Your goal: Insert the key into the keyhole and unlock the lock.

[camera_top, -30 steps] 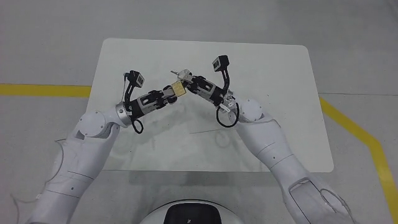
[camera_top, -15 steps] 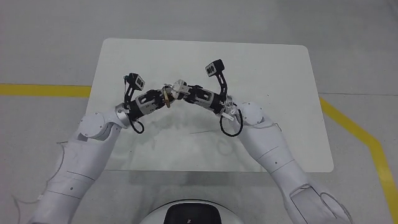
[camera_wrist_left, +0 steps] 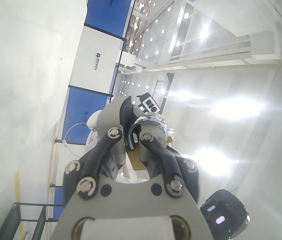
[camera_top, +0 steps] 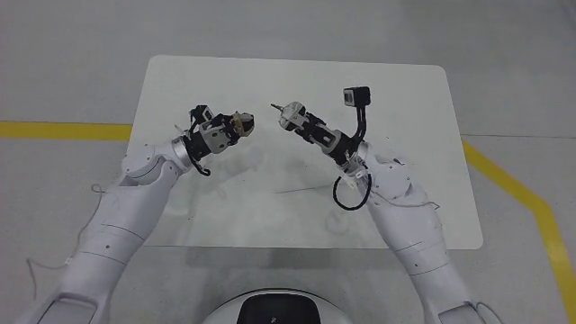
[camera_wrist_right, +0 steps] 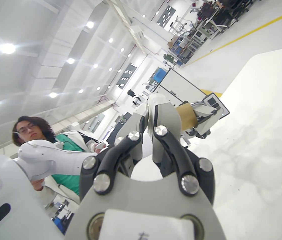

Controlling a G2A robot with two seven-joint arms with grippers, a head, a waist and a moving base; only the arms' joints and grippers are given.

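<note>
Left tool (camera_wrist_left: 137, 119): closed down on the lock's chrome shackle (camera_wrist_left: 147, 122). One dark ribbed pad lies against the outside of the bend and the other finger presses from the opposite side, so the jaws stand only as far apart as the shackle allows.

Padlock (camera_wrist_right: 186, 116): a small brass-coloured block with a chrome shackle. It is held off the bench by its shackle end, and its brass body lies across the fingers, back from the fingertips, which point toward the other arm. I cannot tell whether the keyhole face is turned that way.

Right tool (camera_wrist_right: 147, 116): the two pale fingers are drawn almost together, with just a thin slit between them. From above they pinch the head of the key.

Key (camera_top: 275, 106): a small, thin metal key. Its blade juts out beyond the right tool's tip and aims roughly at the padlock. It is too small for any detail of the teeth to show.

Gap: the key tip and the padlock are near each other but apart, with bare bench between them in the top view. The key is not in the lock.

Bench (camera_top: 396, 162): a white rectangular top with rounded corners. Both tools are raised over its middle, toward the far half, and face one another.
</note>
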